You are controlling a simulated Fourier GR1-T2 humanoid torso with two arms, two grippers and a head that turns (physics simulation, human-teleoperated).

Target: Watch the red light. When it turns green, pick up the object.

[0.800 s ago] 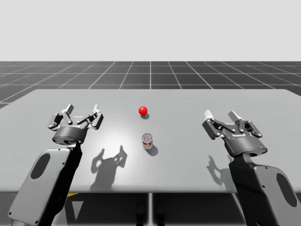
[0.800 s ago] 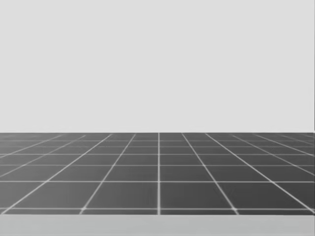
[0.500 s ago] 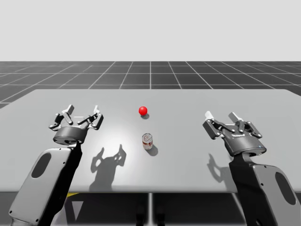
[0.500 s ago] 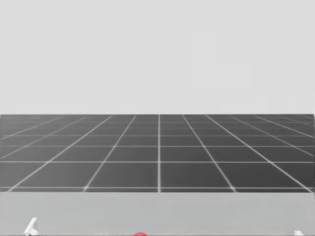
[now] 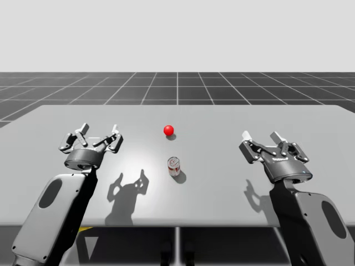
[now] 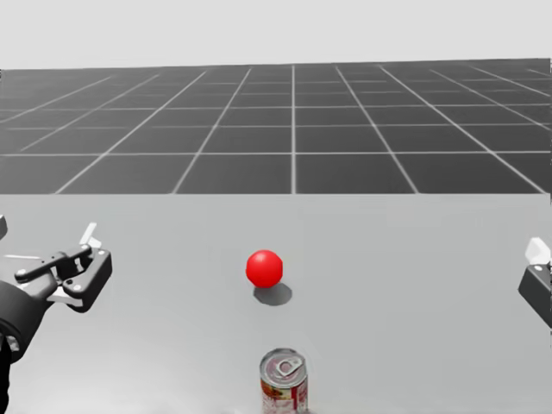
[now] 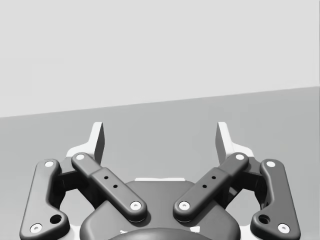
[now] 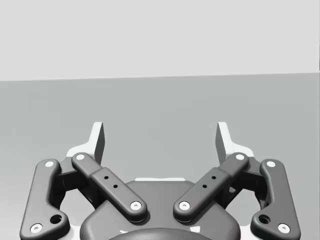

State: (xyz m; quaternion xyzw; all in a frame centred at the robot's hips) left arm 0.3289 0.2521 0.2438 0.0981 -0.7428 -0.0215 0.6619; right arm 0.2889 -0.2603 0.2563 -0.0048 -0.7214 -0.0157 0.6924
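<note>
1. You'll find the light showing red. It is a small ball about midway between the table's left and right edges, and its shadow lies on the surface just beneath it.
2. The object you care about is a can. It stands upright, with a silver pull-tab top and a red and pale label. It stands near the light on its near-edge side, apart from it, and is also about midway between the left and right edges.
3. My left gripper is held over the table toward the left edge. Its fingers are spread wide with nothing between them, and it is well apart from the can.
4. My right gripper is held over the table toward the right edge. Its fingers are likewise spread and hold nothing, and it too is well apart from the can.
5. In both wrist views you get bare grey table ahead of the parted fingers.
6. Beyond the far edge you see a dark floor ruled with pale grid lines.
</note>
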